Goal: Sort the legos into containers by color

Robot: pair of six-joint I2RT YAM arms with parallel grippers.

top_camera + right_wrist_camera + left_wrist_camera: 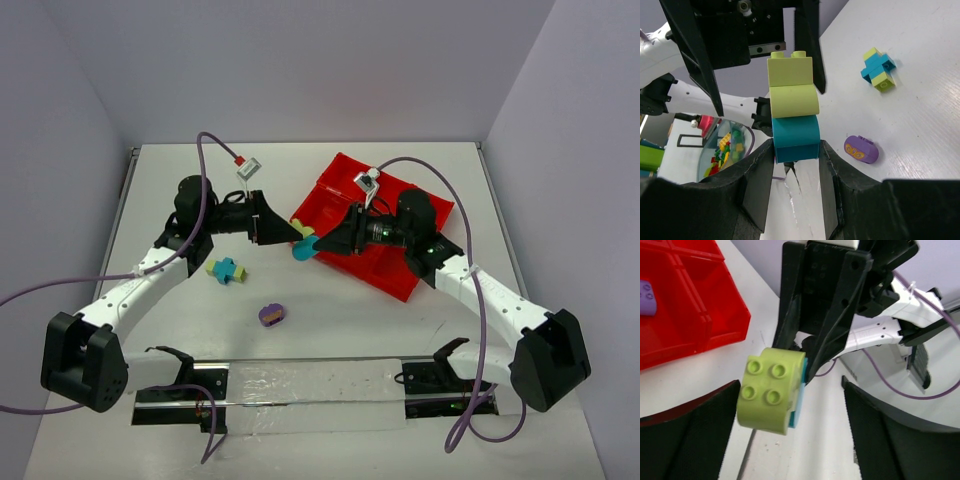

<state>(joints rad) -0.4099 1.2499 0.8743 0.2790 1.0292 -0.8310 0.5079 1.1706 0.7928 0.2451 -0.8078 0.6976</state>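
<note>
left gripper (790,385): we see its jaws standing wide apart with nothing gripped; its fingers (690,435) flank the two-colour stack (772,390) without pinching it.
right gripper (796,150): we see it closed on the stack, its pads (757,180) pressed one to each side of the teal lower brick.
two-colour stack: a lime-yellow brick joined to a teal one. In the top view we find it held off the table (330,340), between the tips of the two grippers and just beside the near-left corner of the red tray (395,280).
stack's pose: in the right wrist view the lime half points away from the right gripper, its studs toward the left one.
red tray: it lies at an angle on the right half of the table, partly under the right arm. In the left wrist view we see a lilac brick (646,297) lying in one of its compartments.
cross-shaped piece (226,270): teal and lime bricks joined crosswise, lying on the table left of the stack, beside the left arm.
purple piece (272,314): we see it lying alone on the table, nearer the arm bases and well apart from the tray.
</note>
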